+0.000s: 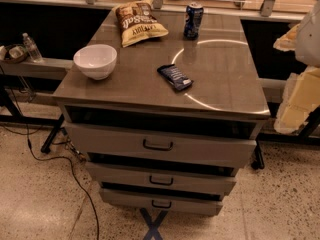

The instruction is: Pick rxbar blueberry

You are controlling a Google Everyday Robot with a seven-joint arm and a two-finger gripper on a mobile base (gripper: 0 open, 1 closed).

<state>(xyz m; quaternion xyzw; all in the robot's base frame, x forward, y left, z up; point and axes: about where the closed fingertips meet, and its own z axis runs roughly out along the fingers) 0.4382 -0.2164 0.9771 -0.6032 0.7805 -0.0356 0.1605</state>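
Note:
The rxbar blueberry (175, 77) is a small flat dark navy bar with pale lettering. It lies at an angle on the grey cabinet top (220, 69), a little right of the middle and towards the front. My gripper (299, 98) shows as pale cream and white parts at the right edge of the camera view, beyond the cabinet's right side. It is well to the right of the bar and touches nothing on the top.
A white bowl (95, 60) stands front left. A brown-and-yellow chip bag (139, 23) lies at the back. An upright blue drink can (193, 20) stands back right. The cabinet has three drawers (158, 145) slightly pulled out. A water bottle (31, 47) stands on a ledge at left.

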